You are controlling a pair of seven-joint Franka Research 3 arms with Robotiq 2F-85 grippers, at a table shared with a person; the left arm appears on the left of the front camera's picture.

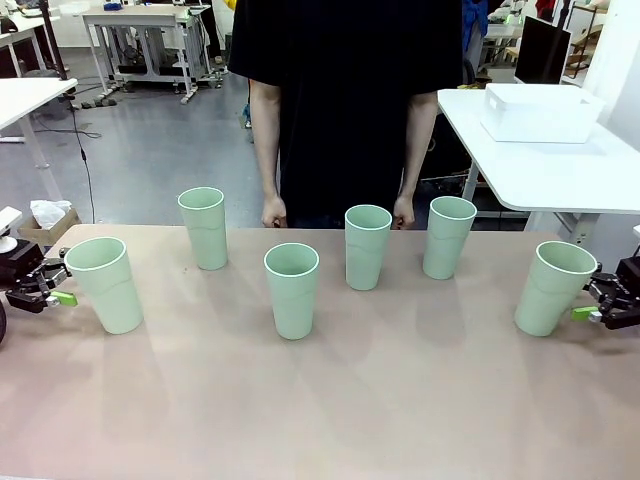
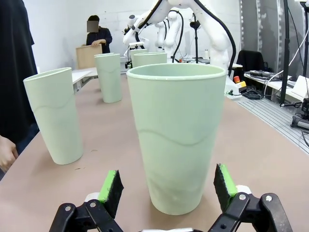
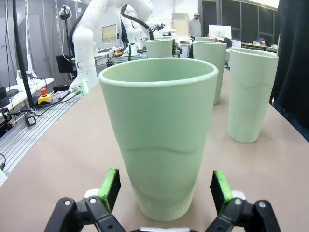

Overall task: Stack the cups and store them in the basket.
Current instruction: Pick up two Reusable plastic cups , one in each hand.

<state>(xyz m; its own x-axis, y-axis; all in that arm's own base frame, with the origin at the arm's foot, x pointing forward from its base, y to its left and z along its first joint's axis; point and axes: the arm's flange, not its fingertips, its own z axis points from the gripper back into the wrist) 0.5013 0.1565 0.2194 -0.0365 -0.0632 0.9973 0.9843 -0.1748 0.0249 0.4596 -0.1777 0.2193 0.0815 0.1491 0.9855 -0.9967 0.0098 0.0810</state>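
Note:
Six pale mint-green cups stand upright on the brown table. The leftmost cup sits just in front of my left gripper, which is open. In the left wrist view its green pads flank that cup low down without touching. The rightmost cup stands likewise before my open right gripper; in the right wrist view this cup sits between the spread pads, apart from both. Other cups stand across the middle. The white basket rests on a side table at back right.
A person in black stands at the far edge, hands hanging by the table rim. The white side table with the basket lies beyond the table's right corner. Open tabletop stretches along the near side.

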